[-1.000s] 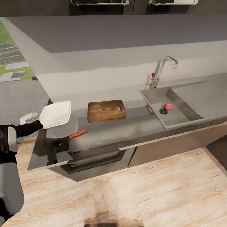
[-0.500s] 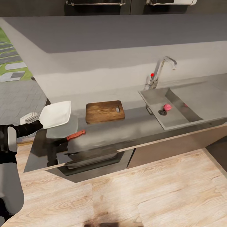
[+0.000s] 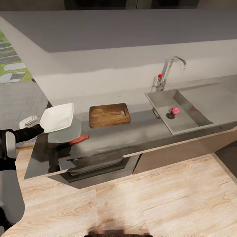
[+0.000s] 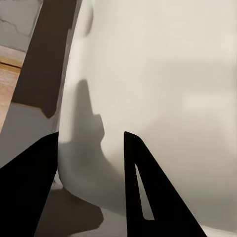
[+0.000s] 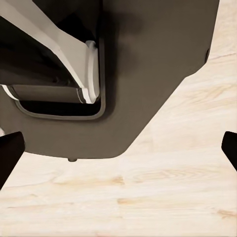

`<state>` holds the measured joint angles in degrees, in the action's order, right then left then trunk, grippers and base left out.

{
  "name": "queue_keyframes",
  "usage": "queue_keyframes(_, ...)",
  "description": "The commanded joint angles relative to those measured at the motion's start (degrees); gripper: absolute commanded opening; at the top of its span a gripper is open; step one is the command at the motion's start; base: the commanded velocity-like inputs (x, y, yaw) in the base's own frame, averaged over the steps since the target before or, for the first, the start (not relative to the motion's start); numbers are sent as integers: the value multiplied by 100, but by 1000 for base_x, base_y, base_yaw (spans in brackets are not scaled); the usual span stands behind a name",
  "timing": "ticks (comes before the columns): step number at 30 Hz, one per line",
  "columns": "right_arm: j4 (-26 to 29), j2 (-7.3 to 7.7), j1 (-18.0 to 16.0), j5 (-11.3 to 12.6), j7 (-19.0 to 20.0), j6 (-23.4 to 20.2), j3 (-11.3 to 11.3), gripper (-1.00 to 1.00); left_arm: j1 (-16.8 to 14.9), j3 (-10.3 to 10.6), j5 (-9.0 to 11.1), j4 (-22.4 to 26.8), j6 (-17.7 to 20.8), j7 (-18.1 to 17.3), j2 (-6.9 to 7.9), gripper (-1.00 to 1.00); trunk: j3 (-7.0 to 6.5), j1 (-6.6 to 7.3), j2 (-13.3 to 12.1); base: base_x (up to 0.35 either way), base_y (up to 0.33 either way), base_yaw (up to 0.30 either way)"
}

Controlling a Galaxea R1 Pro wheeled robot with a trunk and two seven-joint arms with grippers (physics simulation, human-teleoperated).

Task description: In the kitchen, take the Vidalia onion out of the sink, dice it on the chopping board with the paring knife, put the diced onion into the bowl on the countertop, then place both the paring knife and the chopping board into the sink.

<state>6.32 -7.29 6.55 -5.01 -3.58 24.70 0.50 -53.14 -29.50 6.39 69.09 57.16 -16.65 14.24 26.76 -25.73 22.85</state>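
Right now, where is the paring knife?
In the head view the paring knife lies on the grey countertop near its front edge, just in front of the white bowl and to the front-left of the chopping board.

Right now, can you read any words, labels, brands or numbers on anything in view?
None. The board, bowl, knife, sink and tap carry no print; the tap's red knob is plain colour, no sign.
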Motion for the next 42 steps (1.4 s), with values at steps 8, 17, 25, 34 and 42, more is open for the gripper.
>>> queue_keyframes(8,10,-7,4,-52,-37,-1,2,100,-2,-12,-121,-310,14,21,0,-100,63,-5,7,0,0,0)
queue_keyframes(17,10,-6,4,-49,-37,3,3,100,-1,-12,-121,-293,14,21,8,-100,58,-5,7,0,0,0)
queue_keyframes(25,10,-9,4,-44,-37,5,2,100,0,-12,-121,-274,14,21,9,-100,-6,-5,7,0,0,0)
queue_keyframes(34,10,-9,4,-44,-37,7,2,100,1,-12,-121,-273,14,21,9,-100,-86,-5,7,0,0,0)
queue_keyframes(42,10,-9,4,-44,-37,8,2,100,-1,-12,-121,-273,14,21,9,-100,-157,-5,7,0,0,0)
